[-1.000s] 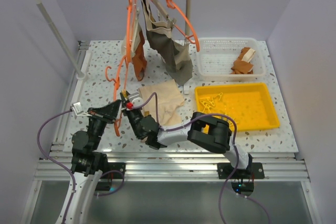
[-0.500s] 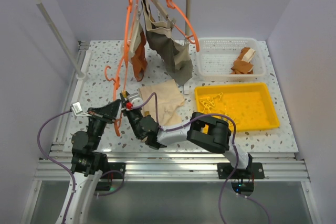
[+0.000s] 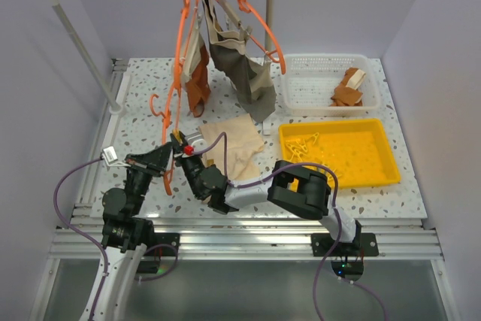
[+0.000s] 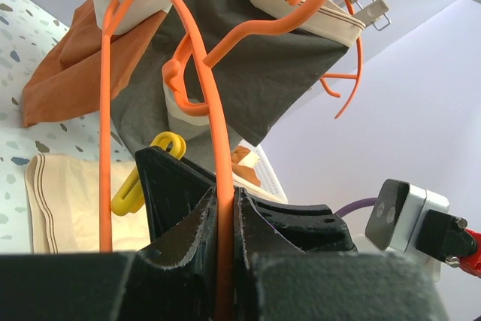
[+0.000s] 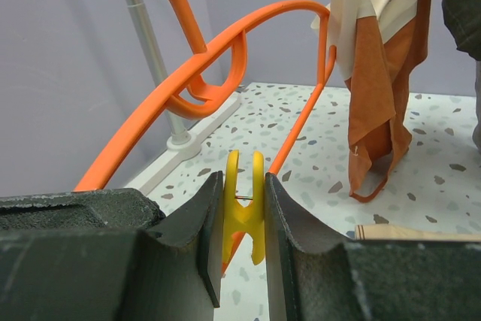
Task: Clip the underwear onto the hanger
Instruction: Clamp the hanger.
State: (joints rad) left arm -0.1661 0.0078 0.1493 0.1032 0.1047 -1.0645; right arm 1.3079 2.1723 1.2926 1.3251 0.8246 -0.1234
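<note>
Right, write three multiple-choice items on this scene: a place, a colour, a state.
1. Where does the underwear lie?
A. in the white basket
B. flat on the table
C. in the yellow tray
2. What colour is the clip in the right gripper?
A. yellow
B. red
C. white
3. How is the left gripper?
A. open and empty
B. shut on the underwear
C. shut on the hanger
B: it lies spread on the speckled top. A: yellow plastic shows in its grip. C: the orange wire is pinched in its jaws.
</note>
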